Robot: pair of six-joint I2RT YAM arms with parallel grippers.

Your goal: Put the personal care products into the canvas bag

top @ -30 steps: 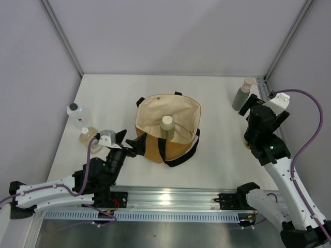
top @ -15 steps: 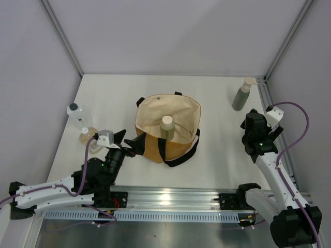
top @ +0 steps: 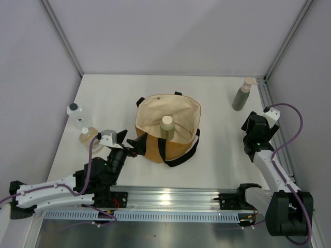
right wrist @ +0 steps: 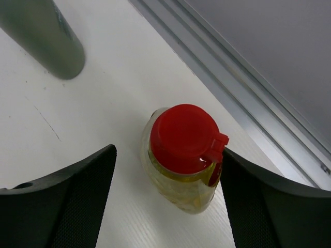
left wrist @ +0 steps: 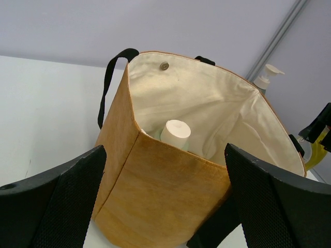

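At the middle of the white table (top: 217, 108), the canvas bag (top: 155, 147) stands open with its cream lining showing, and one bottle with a cream cap (top: 166, 123) stands upright inside it. The left gripper (top: 130, 140) sits just beside the bag's near-left wall, jaws spread wide. Left of it, on the bare table, the clear square bottle with black cap (top: 76, 114) and the amber round bottle with white cap (top: 87, 137) stand close together. Beside the metal rail (right wrist: 232, 88), the right gripper (right wrist: 166, 151) hangs over the yellow bottle with red cap (right wrist: 181, 139), jaws spread to either side of it. The grey-green bottle with beige cap (top: 241, 95) stands in the far right corner, outside the bag.
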